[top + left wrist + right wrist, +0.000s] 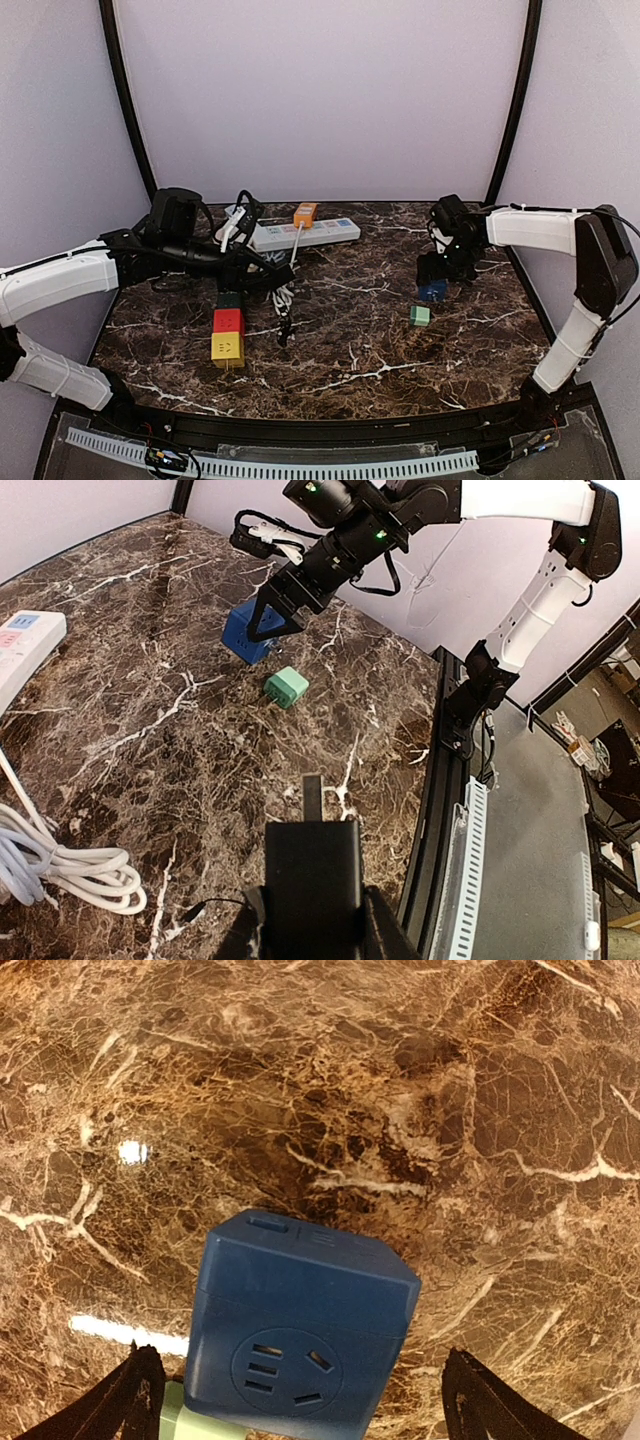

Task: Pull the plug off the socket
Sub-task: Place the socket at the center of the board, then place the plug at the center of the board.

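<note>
Top external: our open right tool [305, 1395] straddles the blue socket [434, 292] at three o'clock, seemingly to brace it; left tool [314, 930] grips a black plug [312, 865].

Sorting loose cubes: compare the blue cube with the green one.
The blue cube is darker and bigger than the green cube. The blue cube sits inside the open right end effector; the green cube lies free nearby. Both rest on the marble table.

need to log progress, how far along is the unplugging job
Done, it seems: the blue socket cube stands on the table, its facing socket empty, the right gripper open around it. In hand: the left gripper is shut on a black plug. Left: an orange plug sits in the white power strip.
</note>
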Robot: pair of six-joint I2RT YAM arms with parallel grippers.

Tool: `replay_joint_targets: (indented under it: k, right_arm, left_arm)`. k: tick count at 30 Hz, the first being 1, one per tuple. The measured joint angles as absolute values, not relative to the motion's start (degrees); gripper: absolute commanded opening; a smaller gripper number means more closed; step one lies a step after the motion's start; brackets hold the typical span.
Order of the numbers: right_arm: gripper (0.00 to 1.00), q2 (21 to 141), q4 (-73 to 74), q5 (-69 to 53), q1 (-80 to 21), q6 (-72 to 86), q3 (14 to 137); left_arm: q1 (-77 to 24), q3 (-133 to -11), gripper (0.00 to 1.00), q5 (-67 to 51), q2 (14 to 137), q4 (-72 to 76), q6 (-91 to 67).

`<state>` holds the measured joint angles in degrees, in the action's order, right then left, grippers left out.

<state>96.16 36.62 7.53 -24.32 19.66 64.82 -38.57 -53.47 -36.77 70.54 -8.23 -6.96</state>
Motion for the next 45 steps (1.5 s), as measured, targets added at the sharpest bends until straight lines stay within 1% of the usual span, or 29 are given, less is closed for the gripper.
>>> replay_joint_targets:
  k: [5, 10, 13, 15, 21, 26, 29, 33, 37, 39, 40, 41, 43, 44, 45]
  right_arm:
    - [0.9, 94.8, 36.0, 6.6, -24.3, 19.4, 64.2]
    - [0.89, 85.3, 35.4, 2.4, -26.6, 18.1, 61.7]
    - [0.89, 78.9, 34.2, 1.4, -32.9, 18.2, 61.6]
    - [0.87, 75.2, 32.4, 0.1, -38.3, 18.7, 61.3]
    - [0.8, 68.2, 21.5, -6.3, -52.3, 21.3, 55.7]
    - [0.75, 70.4, 11.3, -2.8, -63.9, 22.3, 53.9]
    - [0.71, 74.6, 5.3, 0.1, -68.1, 22.5, 54.1]
    - [0.68, 82.1, 1.1, 3.5, -70.3, 22.0, 55.7]
    - [0.62, 87.5, -1.6, 6.2, -70.9, 21.1, 57.3]
    - [0.57, 89.0, -2.9, 7.0, -70.9, 20.4, 57.6]
    - [0.5, 89.6, -3.5, 7.4, -70.9, 20.3, 57.7]
    - [0.42, 90.1, -4.1, 7.4, -70.9, 20.1, 57.9]
    - [0.15, 91.0, -5.1, 7.2, -70.9, 19.9, 58.2]
    - [0.05, 91.4, -5.7, 7.2, -70.9, 19.5, 58.4]
    - [0.0, 91.7, -6.4, 7.2, -71.0, 19.4, 58.5]
  left_arm:
    - [-38.6, -53.5, 0.01, -36.8, 70.5, -8.2, -7.0]
    - [-38.6, -53.5, 0.01, -36.6, 71.2, -8.2, -7.0]
    - [-38.6, -53.5, 0.01, -36.5, 72.3, -8.2, -7.2]
    - [-38.6, -53.5, 0.01, -36.5, 72.8, -8.2, -7.4]
    - [-39.1, -53.5, 0.01, -37.5, 73.6, -7.9, -8.1]
    - [-39.3, -53.4, 0.01, -40.1, 74.1, -5.9, -9.3]
    - [-39.3, -53.1, 0.01, -41.9, 74.1, -4.1, -10.2]
    - [-39.3, -52.3, 0.01, -43.8, 74.1, -2.5, -11.0]
    - [-39.3, -52.0, 0.01, -45.9, 74.1, -1.3, -11.8]
    - [-39.3, -51.9, 0.01, -47.0, 74.1, -0.3, -12.3]
    - [-39.3, -51.9, 0.01, -47.3, 74.1, 0.1, -12.4]
    - [-39.3, -51.8, 0.01, -47.6, 74.1, 0.5, -12.5]
    - [-39.3, -51.7, 0.01, -47.8, 74.1, 1.0, -12.7]
    - [-39.3, -51.6, 0.02, -47.8, 74.1, 1.1, -12.7]
    - [-39.3, -51.6, 0.04, -47.7, 74.1, 1.2, -12.7]
